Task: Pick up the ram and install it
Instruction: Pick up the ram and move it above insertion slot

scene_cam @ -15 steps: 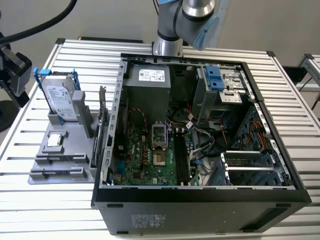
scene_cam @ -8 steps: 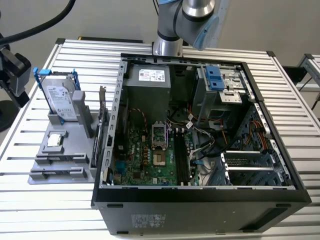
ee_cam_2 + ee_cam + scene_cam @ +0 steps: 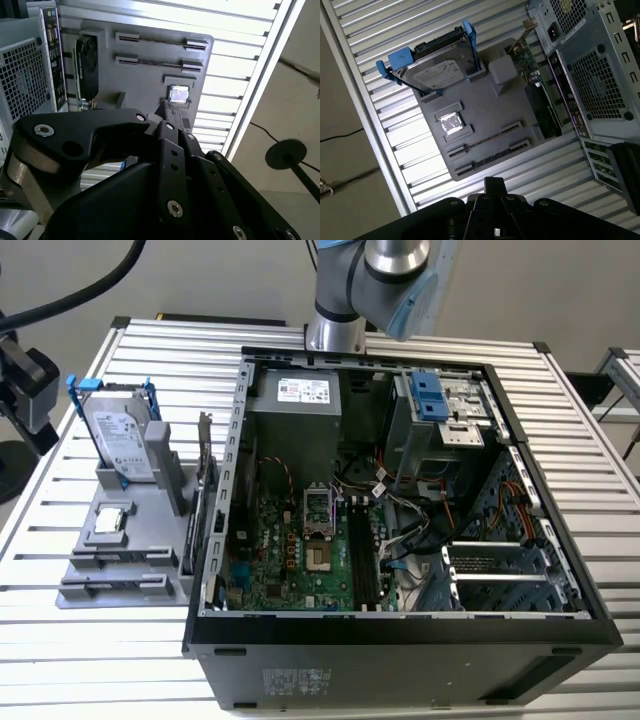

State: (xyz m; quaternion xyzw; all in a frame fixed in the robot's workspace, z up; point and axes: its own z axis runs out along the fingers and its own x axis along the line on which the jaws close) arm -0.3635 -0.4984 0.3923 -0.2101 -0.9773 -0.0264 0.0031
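Observation:
The ram [image 3: 160,61] shows as a thin dark strip, edge-on, in a slot of the grey holder tray [image 3: 145,85] next to the small silver chip [image 3: 179,93]. In the first wrist view the same strip [image 3: 485,141] runs between two clips of the tray [image 3: 485,102]. My gripper [image 3: 493,181] hangs high above the tray with its black fingers together and nothing between them. In the second wrist view its tip [image 3: 167,106] lines up near the chip. In the exterior view the gripper [image 3: 380,270] enters from the left edge.
The open computer case [image 3: 400,640] lies on the slatted table [image 3: 60,640], with its motherboard memory slots [image 3: 365,560] exposed. The tray [image 3: 150,540] to its left carries a silver hard drive [image 3: 125,435] in a blue bracket and an upright expansion card [image 3: 542,112].

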